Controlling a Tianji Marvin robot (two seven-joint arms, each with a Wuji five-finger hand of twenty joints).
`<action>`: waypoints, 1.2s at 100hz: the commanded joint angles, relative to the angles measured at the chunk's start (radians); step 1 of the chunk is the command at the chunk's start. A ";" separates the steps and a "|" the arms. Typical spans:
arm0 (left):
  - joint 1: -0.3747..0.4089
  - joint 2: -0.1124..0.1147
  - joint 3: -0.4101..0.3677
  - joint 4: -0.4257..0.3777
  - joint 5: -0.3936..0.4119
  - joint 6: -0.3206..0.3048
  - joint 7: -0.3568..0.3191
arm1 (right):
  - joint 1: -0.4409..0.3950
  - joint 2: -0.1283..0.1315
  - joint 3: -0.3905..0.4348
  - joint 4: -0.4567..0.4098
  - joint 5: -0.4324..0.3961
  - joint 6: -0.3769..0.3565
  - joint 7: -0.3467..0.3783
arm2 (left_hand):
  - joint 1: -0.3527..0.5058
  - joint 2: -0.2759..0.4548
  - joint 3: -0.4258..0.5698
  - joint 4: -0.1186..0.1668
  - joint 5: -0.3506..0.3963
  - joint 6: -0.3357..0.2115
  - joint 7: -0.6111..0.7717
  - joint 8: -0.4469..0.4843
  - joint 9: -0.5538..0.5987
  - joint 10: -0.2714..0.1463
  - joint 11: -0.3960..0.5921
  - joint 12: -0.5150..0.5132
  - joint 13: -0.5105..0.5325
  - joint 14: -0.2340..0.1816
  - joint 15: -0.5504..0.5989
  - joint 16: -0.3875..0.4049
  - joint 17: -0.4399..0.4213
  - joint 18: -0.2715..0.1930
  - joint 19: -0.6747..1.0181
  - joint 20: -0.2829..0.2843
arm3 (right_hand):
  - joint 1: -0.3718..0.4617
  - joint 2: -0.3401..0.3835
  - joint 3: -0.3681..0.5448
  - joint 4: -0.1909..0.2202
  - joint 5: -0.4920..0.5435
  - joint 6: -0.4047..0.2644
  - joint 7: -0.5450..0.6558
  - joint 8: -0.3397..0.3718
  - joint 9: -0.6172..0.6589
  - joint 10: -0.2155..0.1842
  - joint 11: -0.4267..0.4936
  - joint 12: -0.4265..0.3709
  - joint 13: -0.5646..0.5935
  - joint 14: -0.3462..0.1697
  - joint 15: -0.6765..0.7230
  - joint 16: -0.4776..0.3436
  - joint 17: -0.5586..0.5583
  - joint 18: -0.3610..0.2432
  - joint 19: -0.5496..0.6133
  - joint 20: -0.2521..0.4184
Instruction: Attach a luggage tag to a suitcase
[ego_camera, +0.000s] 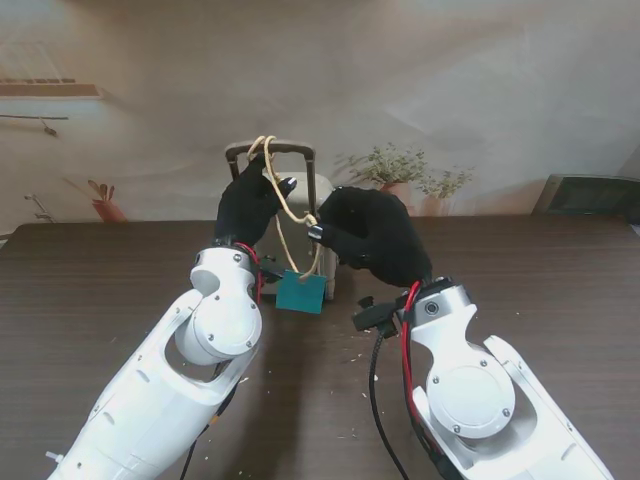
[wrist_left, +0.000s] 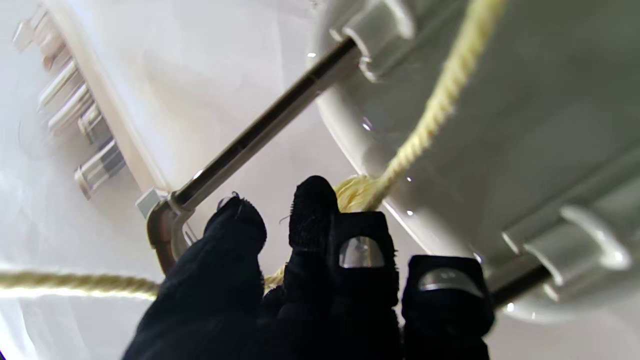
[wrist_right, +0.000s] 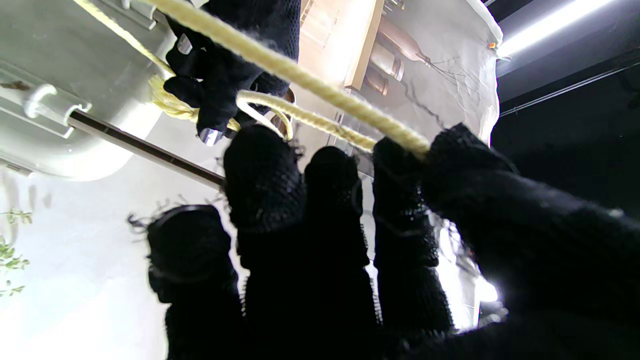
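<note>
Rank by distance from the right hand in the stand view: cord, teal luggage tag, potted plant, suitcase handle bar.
From the right hand, nearest first:
1. Cord: pinched at its fingertips, on its left.
2. Teal luggage tag: hanging to the left, nearer to me.
3. Suitcase handle bar, then potted plant: bar farther left, plant behind the hand.

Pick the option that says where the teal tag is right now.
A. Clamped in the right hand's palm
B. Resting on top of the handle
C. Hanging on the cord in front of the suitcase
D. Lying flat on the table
C: in the stand's view the teal tag dangles from the cord looped over the handle, in front of the suitcase.
</note>
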 joint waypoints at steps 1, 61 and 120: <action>0.002 -0.015 -0.002 -0.017 -0.052 -0.009 -0.006 | -0.005 0.004 0.001 -0.004 -0.001 -0.001 0.013 | 0.044 -0.023 0.029 -0.015 0.024 0.007 0.000 0.020 0.038 0.000 0.045 0.016 0.026 -0.051 0.018 0.043 0.023 -0.015 0.108 -0.004 | 0.045 0.020 0.001 -0.009 -0.015 -0.055 0.021 0.023 -0.020 0.001 0.017 0.011 0.034 0.002 0.000 -0.010 0.001 -0.013 0.045 0.018; 0.002 -0.039 -0.006 0.000 -0.223 -0.096 0.019 | -0.002 0.004 -0.006 0.001 -0.005 -0.001 0.016 | -0.057 -0.113 0.238 -0.042 0.092 -0.073 0.232 0.154 0.085 0.018 0.035 0.022 0.052 -0.065 0.033 0.043 0.057 -0.020 0.134 -0.039 | 0.044 0.020 0.001 -0.009 -0.016 -0.056 0.021 0.023 -0.020 0.001 0.016 0.012 0.035 0.001 0.000 -0.010 0.001 -0.013 0.045 0.018; -0.006 -0.076 -0.007 -0.001 -0.418 -0.106 0.080 | -0.002 0.005 -0.004 0.003 -0.004 -0.002 0.020 | 0.045 -0.165 0.055 -0.036 0.113 -0.276 0.868 0.349 0.121 0.027 0.023 0.029 0.032 -0.132 0.079 0.042 0.074 -0.042 0.154 -0.059 | 0.044 0.020 0.003 -0.009 -0.015 -0.056 0.021 0.023 -0.021 0.002 0.016 0.012 0.034 0.002 -0.001 -0.010 0.001 -0.013 0.045 0.018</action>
